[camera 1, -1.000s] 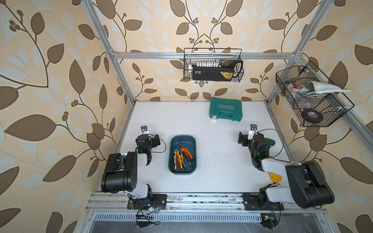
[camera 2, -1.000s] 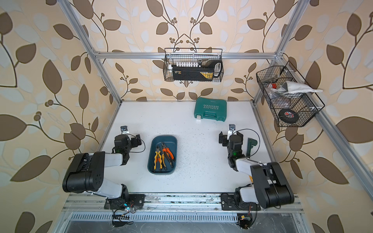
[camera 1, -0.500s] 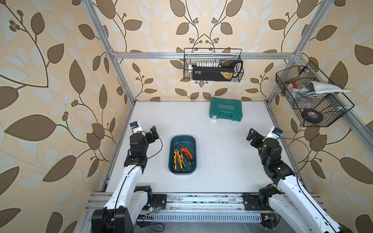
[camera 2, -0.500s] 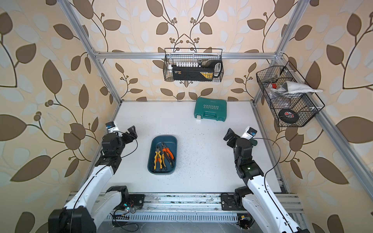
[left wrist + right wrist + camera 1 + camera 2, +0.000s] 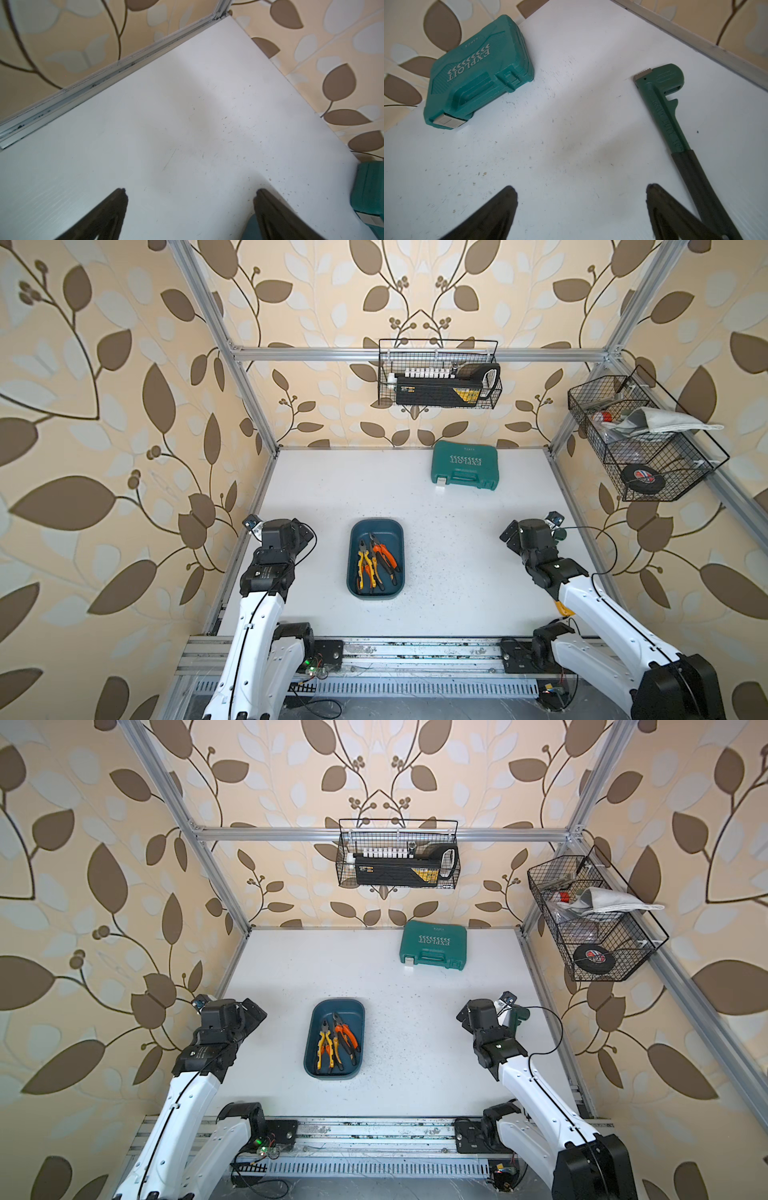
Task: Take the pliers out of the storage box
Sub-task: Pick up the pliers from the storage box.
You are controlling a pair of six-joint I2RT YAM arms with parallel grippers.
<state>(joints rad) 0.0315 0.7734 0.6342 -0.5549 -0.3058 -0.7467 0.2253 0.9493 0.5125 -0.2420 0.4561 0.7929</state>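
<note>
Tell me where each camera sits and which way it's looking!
Both top views: high above the front, looking down at the table and the storage box with pliers; both arms show.
Left wrist: on the left arm, looking over bare table toward a far corner; the open left gripper shows.
Right wrist: on the right arm, facing the green case and a green wrench; the open right gripper shows.
Shared: both wrist views catch the green case.
</note>
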